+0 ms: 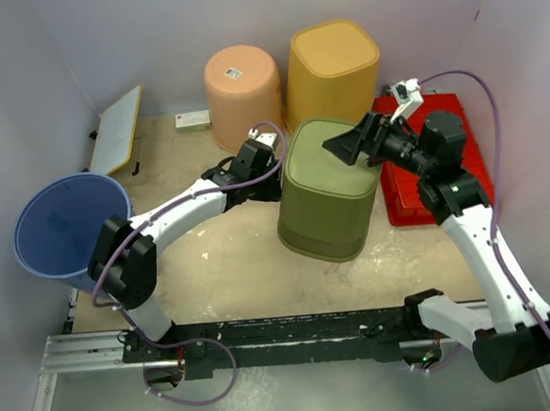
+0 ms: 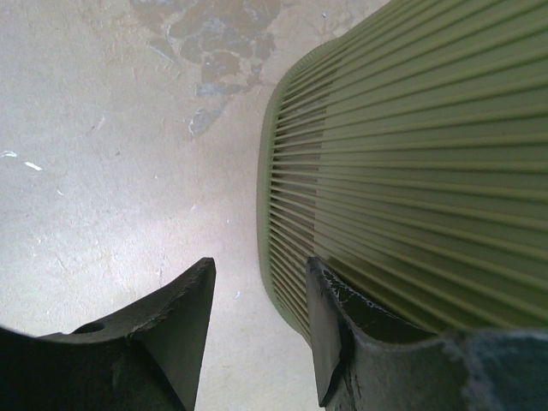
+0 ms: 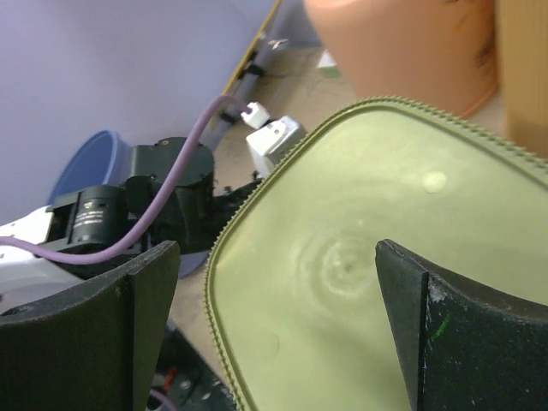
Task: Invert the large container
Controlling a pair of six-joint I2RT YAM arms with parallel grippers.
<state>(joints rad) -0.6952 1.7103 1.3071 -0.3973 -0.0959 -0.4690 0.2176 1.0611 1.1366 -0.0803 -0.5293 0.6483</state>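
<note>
The large container point(image 1: 324, 192) is olive green with ribbed walls and stands in the middle of the table with its flat base facing up. My left gripper point(image 1: 274, 165) is open at its left side. In the left wrist view the gripper point(image 2: 259, 276) has only bare table between its fingers, and its right finger point(image 2: 330, 334) lies close along the ribbed wall point(image 2: 411, 154). My right gripper point(image 1: 344, 149) is open and empty, hovering over the base's far right part. In the right wrist view the gripper point(image 3: 276, 257) looks down on the smooth base point(image 3: 385, 291).
A pink tub point(image 1: 241, 80) and a yellow container point(image 1: 332, 63) stand upside down at the back. A blue bucket point(image 1: 67, 222) lies at the left edge. A red tray point(image 1: 434, 169) sits at the right. A board point(image 1: 116, 127) leans at the left wall. A small white box point(image 1: 192, 120) lies by the back wall.
</note>
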